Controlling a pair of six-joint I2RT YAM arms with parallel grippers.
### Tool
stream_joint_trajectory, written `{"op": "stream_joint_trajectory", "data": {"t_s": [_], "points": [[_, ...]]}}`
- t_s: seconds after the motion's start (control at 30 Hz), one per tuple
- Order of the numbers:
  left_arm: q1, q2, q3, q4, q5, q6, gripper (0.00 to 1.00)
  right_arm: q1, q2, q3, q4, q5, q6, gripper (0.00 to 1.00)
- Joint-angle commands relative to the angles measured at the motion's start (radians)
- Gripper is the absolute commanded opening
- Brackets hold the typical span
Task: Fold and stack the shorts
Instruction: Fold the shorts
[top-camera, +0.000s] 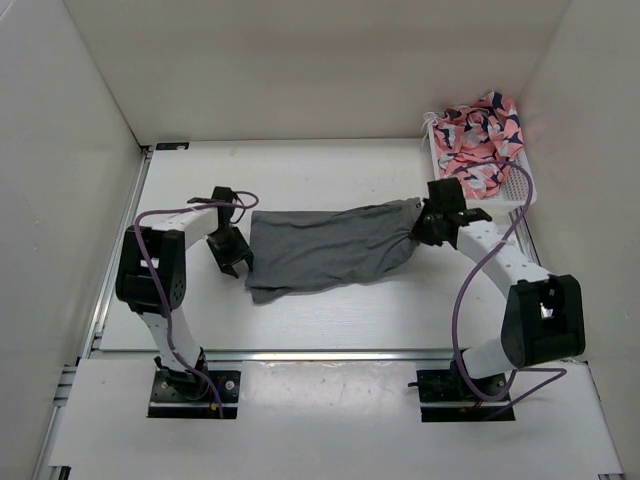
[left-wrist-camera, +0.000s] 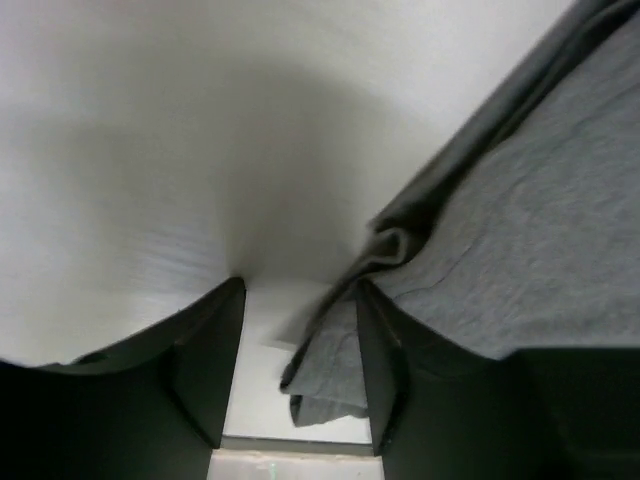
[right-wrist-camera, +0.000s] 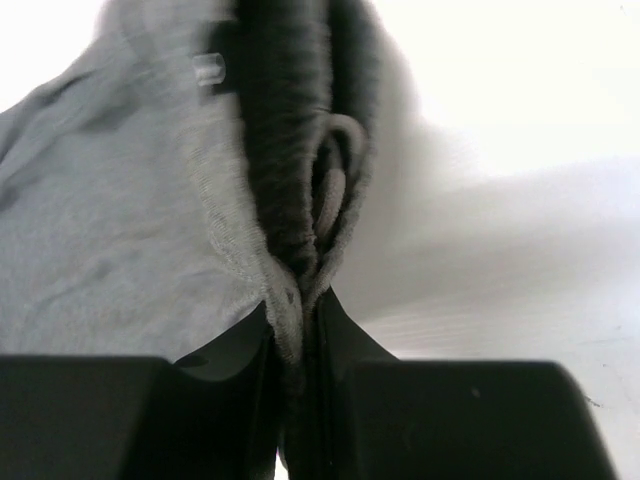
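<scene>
The grey shorts (top-camera: 325, 248) lie stretched across the tabletop (top-camera: 330, 180), one end near the white basket (top-camera: 520, 190) of pink patterned cloth (top-camera: 480, 140). At that end the right claw (right-wrist-camera: 295, 320) is pinched tight on the bunched waistband. At the end far from the basket, the left claw (left-wrist-camera: 300, 290) stands parted, with a loose fabric edge hanging in its gap.

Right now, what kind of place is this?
Probably a robot lab booth: the left arm and right arm are bolted to a white table, plain white walls box it in, and grey shorts lie between the arms.
</scene>
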Motion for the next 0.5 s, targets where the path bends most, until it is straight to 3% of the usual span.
{"op": "stream_joint_trajectory", "data": {"t_s": [0.0,0.03,0.13,0.3,0.47], "points": [[-0.016,0.029,0.044,0.065,0.011,-0.006,0.52,0.082,0.019,0.131,-0.075,0.101,-0.095,0.0],[-0.016,0.045,0.054,0.065,0.02,0.003,0.34,0.105,0.019,0.157,-0.099,0.138,-0.104,0.0],[-0.026,0.071,0.066,0.065,0.049,0.014,0.11,0.208,0.061,0.284,-0.153,0.184,-0.131,0.0],[-0.026,0.062,0.057,0.065,0.059,0.014,0.11,0.435,0.228,0.577,-0.234,0.254,-0.18,0.0],[-0.026,0.062,0.048,0.065,0.059,0.026,0.11,0.652,0.494,0.888,-0.357,0.351,-0.234,0.0]]}}
